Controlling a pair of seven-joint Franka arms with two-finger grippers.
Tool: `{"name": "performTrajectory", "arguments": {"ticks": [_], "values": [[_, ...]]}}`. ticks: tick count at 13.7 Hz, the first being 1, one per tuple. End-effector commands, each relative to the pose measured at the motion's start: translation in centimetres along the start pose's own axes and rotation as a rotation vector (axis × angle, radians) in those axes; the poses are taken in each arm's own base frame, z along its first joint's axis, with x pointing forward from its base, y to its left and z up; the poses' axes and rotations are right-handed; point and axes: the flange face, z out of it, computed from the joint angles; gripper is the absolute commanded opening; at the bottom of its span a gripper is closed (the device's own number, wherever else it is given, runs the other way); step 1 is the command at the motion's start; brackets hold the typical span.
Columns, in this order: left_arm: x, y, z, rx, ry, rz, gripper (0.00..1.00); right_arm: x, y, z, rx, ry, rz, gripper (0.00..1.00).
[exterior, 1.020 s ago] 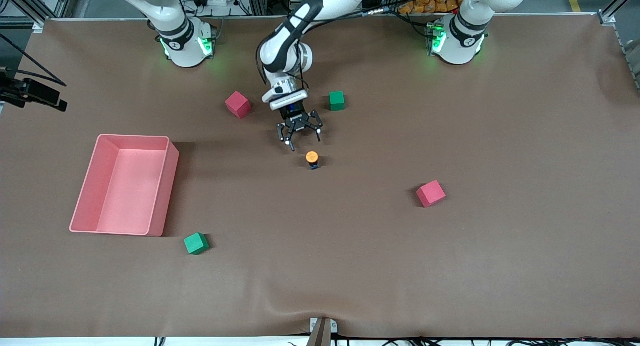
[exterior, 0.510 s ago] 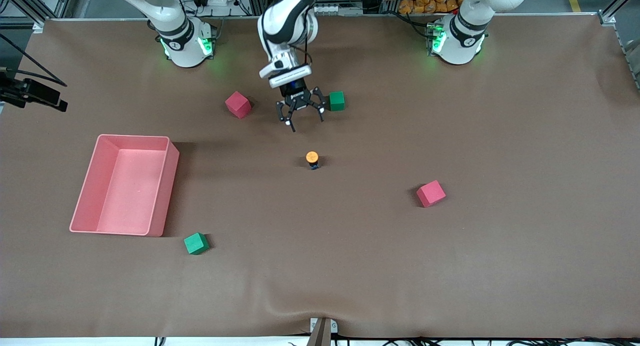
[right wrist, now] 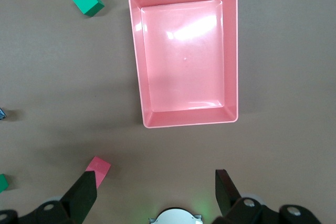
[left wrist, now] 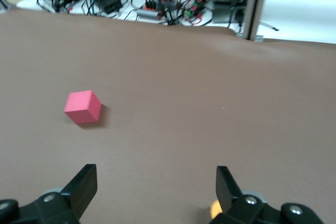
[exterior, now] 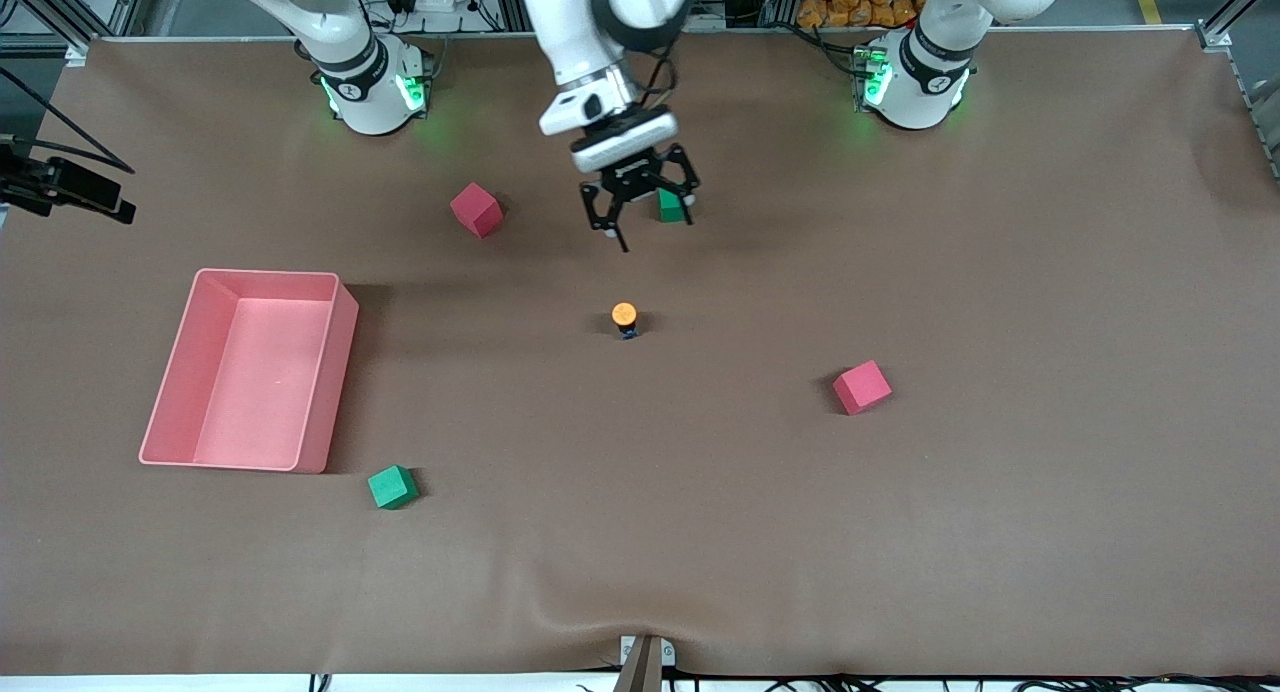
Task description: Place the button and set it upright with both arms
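The button (exterior: 625, 318) stands on the brown table mat with its orange cap up, near the middle. My left gripper (exterior: 648, 212) hangs open and empty above the mat, over a green cube (exterior: 674, 206) that lies closer to the arm bases than the button. In the left wrist view the open left gripper (left wrist: 156, 192) has nothing between its fingers (left wrist: 84, 187), and the button's orange cap (left wrist: 214, 209) peeks out beside one finger. My right gripper (right wrist: 156, 192) is open and empty, high above the mat by the pink tray; it shows at the edge of the front view.
A pink tray (exterior: 345, 322) lies toward the right arm's end. A pink cube (exterior: 476, 209) sits near the bases, another pink cube (exterior: 861, 387) toward the left arm's end, and a second green cube (exterior: 392, 487) beside the tray's near corner.
The left gripper has lifted away from the button, pulling back toward the bases and over the green cube, still open. The button has not moved.
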Motion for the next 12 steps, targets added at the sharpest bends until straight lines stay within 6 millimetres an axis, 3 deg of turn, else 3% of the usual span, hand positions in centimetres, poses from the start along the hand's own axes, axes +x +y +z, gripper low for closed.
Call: {"name": "performTrajectory", "arguments": {"ticks": [1,2,6,8,10,12], "values": [[7.1,-3.2,-1.2,-0.051,-0.15,-0.011,1.0,-0.1,-0.3,-0.3,0.004,0.012,0.01,1.0],[10.7,-5.0,-0.7,-0.065,-0.22,-0.021,1.0,-0.2,-0.2,-0.4,0.003,0.012,0.012,1.0],[18.1,-8.7,-0.3,-0.135,-0.33,-0.03,1.0,-0.4,-0.5,-0.6,0.005,0.007,0.01,1.0],[22.3,-12.3,0.0,-0.188,-0.368,0.038,1.0,-0.6,-0.6,-0.8,0.005,0.007,0.017,1.0],[25.2,-15.7,0.2,-0.219,-0.424,0.042,1.0,-0.9,-0.7,-1.4,0.006,0.002,0.027,1.0],[28.6,-20.0,1.8,-0.277,-0.501,0.055,1.0,-1.0,-0.8,-1.5,0.004,0.001,0.024,1.0]]}}
